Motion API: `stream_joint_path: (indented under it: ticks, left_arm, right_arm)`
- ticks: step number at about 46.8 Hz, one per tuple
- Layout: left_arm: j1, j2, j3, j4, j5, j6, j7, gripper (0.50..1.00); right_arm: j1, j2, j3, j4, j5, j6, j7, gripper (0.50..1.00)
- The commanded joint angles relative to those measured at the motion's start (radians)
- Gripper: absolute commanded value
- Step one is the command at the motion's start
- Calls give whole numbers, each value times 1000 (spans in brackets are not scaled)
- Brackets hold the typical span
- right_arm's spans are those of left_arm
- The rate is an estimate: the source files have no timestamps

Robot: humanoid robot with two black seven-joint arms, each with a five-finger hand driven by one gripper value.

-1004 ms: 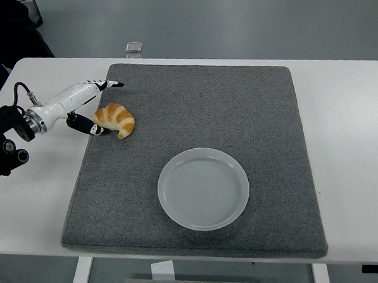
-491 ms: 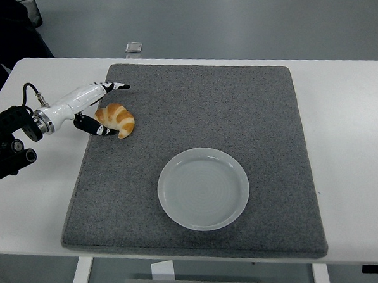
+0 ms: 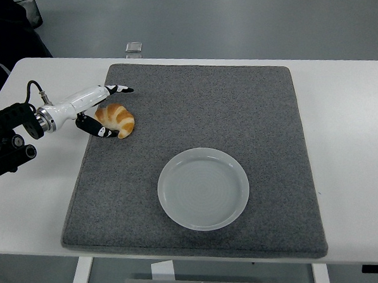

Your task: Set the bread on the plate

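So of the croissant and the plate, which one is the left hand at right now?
The croissant, at the grey mat's far-left corner; the left hand is closing around it. The white plate sits empty nearer the front edge.

left arm: reaching in from left edge | left hand point(image 3: 98, 111): fingers spread, holding nothing

Mat point(image 3: 194, 116) looking like rough grey felt; plate point(image 3: 203, 189) showing smooth, semi-gloss plastic; tabletop point(image 3: 347, 139) reading matt white; bread point(image 3: 116, 119) w/ glazed crust.
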Motion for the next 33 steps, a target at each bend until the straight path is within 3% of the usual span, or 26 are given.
stream_joint_path:
  ticks: [1, 15, 19, 28, 33]
  left_arm:
    - [-1, -9, 2, 13, 0, -2, 0, 988]
    - [-1, -26, 0, 40, 0, -37, 0, 971]
    - [-3, -26, 2, 39, 2, -46, 0, 926]
    - [-9, -24, 2, 39, 32, -74, 0, 662]
    - [-10, -23, 8, 39, 35, -74, 0, 581]
  right_arm:
    - [0, 0, 0, 0, 0, 0, 0, 952]
    - [0, 0, 0, -1, 0, 0, 0, 952]
    - [0, 0, 0, 0, 0, 0, 0, 952]
    - [0, 0, 0, 0, 0, 0, 0, 952]
    - [0, 0, 0, 0, 0, 0, 0, 952]
